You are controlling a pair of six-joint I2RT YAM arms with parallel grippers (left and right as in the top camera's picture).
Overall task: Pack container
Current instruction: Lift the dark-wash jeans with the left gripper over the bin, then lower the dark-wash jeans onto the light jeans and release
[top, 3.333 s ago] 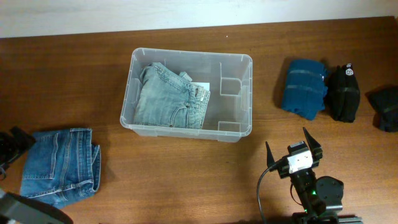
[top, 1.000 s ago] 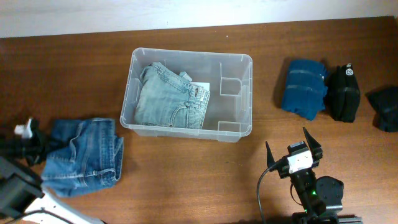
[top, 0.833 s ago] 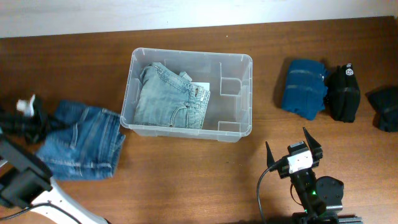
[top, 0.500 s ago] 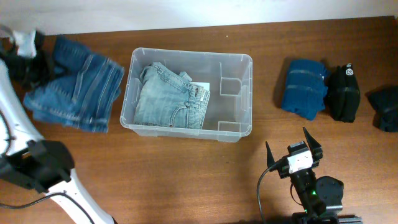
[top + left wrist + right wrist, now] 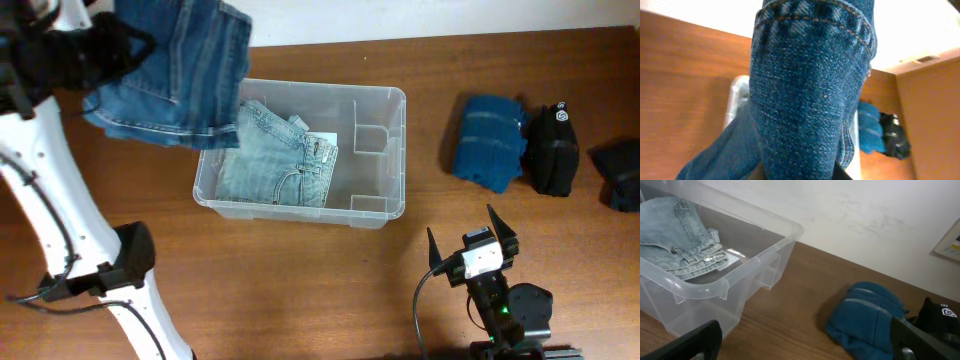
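The clear plastic container [image 5: 300, 212] stands mid-table, also in the right wrist view [image 5: 765, 260], with folded light-blue jeans [image 5: 270, 160] in its left half. My left gripper [image 5: 118, 45] is raised at the back left, shut on dark blue jeans [image 5: 180, 75]. They hang over the container's back-left corner. In the left wrist view that denim [image 5: 810, 90] fills the middle of the frame and hides the fingers. My right gripper [image 5: 472, 232] rests open near the front edge, right of the container, with nothing between its fingers [image 5: 695, 342].
A folded teal-blue garment [image 5: 488, 140] and a black pouch [image 5: 552, 148] lie right of the container, with another dark item [image 5: 620, 172] at the right edge. A white wall runs along the table's back.
My left arm has lifted the dark blue jeans off the table at the left and carried them up and right, to the container's back-left corner. The right arm has not moved.
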